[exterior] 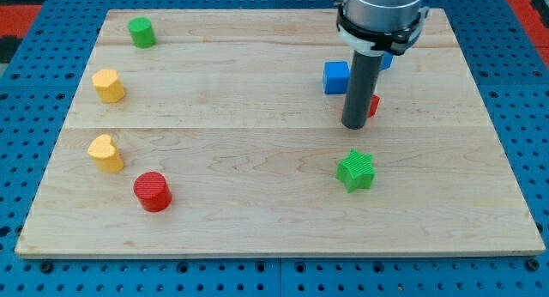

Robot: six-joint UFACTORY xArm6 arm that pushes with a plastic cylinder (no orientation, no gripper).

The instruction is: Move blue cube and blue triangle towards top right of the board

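Observation:
The blue cube [335,77] sits on the wooden board [257,211] right of centre, near the view's top. A second blue block [387,61], probably the blue triangle, shows only as a sliver behind the arm, to the cube's right. My tip [354,125] stands on the board just below and to the right of the blue cube, close beside it. A small red block [373,106] is mostly hidden behind the rod, at its right side.
A green star block [356,170] lies below my tip. A red cylinder [153,191] and a yellow heart block [105,153] lie at the lower left. Another yellow block [108,85] and a green cylinder [141,32] lie at the upper left.

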